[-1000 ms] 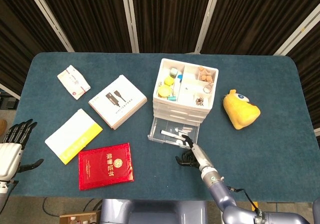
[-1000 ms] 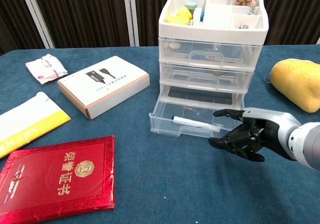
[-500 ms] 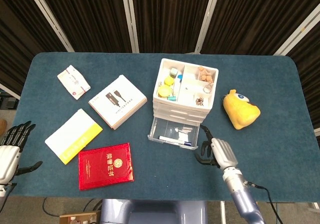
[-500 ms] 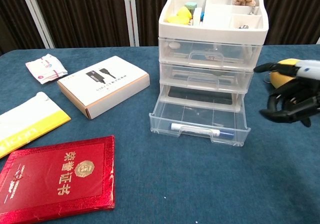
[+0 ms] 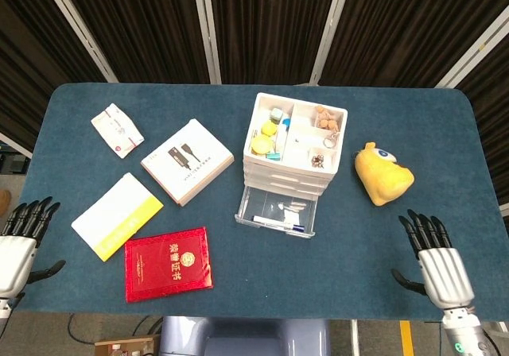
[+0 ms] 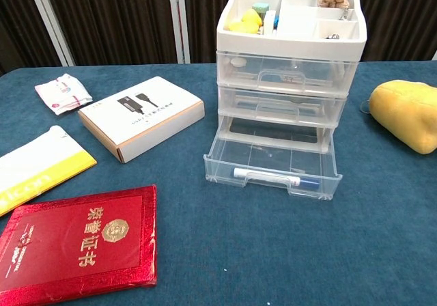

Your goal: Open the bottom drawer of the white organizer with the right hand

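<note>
The white organizer (image 5: 293,137) (image 6: 289,53) stands mid-table with an open top tray and clear drawers. Its bottom drawer (image 5: 277,212) (image 6: 273,161) is pulled out toward me, and a white pen with a blue cap (image 6: 275,178) lies along its front wall. My right hand (image 5: 437,263) is at the table's front right corner, well away from the drawer, fingers spread and holding nothing. My left hand (image 5: 17,240) hangs off the front left edge, fingers apart and empty. Neither hand shows in the chest view.
A yellow plush toy (image 5: 382,173) (image 6: 408,113) lies right of the organizer. To the left lie a white box (image 5: 188,161), a white-and-yellow booklet (image 5: 118,214), a red booklet (image 5: 169,263) and a small packet (image 5: 117,129).
My right hand has drawn back from the drawer front to the front right corner and spread open. The drawer stays pulled out; the pen has rolled to its front wall.
</note>
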Tool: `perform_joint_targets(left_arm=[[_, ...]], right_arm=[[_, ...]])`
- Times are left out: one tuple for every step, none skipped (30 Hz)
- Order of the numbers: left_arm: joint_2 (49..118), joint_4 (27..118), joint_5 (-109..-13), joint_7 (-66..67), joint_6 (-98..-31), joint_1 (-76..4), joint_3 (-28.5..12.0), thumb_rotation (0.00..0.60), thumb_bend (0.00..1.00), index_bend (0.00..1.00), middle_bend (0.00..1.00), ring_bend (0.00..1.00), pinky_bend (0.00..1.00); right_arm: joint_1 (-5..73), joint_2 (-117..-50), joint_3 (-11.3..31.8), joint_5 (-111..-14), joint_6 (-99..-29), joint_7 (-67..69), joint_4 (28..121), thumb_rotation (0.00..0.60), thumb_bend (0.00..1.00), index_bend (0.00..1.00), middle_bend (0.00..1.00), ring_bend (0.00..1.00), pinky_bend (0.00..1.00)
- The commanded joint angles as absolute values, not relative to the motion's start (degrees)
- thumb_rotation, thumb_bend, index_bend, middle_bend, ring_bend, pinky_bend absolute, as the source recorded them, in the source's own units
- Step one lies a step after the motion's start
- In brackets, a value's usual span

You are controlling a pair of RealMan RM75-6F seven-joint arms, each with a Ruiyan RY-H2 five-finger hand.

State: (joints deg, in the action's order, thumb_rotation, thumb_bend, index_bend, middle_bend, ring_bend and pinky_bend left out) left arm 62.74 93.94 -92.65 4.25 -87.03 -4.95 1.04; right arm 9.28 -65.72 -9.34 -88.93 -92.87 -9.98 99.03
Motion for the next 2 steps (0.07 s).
perform_joint_targets(left_arm=[[63.4, 93.2, -93.0, 4.7, -87.5, -4.9, 0.8, 0.600, 0.02, 0.00, 0.00, 0.00, 0.02], [63.4, 93.3, -93.0, 4.5, -87.4, -4.9, 0.8, 0.600, 0.02, 0.00, 0.00, 0.00, 0.02]], right_arm=[[6.4, -66.4, -9.4, -92.2, -96.2, -8.1, 94.7, 0.600, 0.24, 0.00, 0.00, 0.00, 0.00], [6.3, -66.6, -9.2, -92.3, -96.3, -8.0, 94.4, 0.600, 0.24, 0.00, 0.00, 0.00, 0.00]])
